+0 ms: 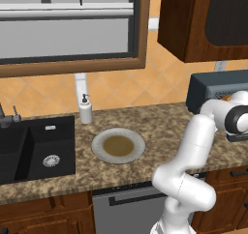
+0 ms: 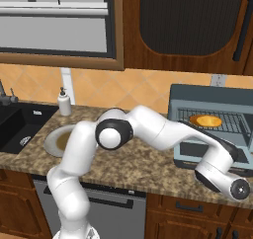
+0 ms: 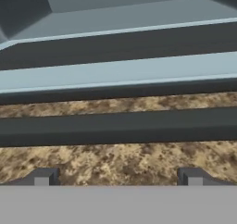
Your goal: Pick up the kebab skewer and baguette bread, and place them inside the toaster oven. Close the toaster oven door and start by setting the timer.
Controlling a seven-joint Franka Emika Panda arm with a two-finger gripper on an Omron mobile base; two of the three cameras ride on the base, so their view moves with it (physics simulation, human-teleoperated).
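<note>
Left base view: toaster oven (image 1: 213,90) at 3 o'clock on the counter (image 1: 160,131), grey plate (image 1: 118,145) at centre holding nothing but a brown patch.

Right base view: oven open, baguette bread (image 2: 206,120) on the wire rack at 2 o'clock. We can't make out the kebab skewer; it may sit behind the bread.

Hand view: gripper (image 3: 118,177) jaws spread wide, holding nothing, just below the toaster oven door (image 3: 118,75), whose dark bar handle (image 3: 118,126) runs 9 to 3. We'd come up under the handle, centred, and push the door up evenly. Knobs are cut off here.
</note>
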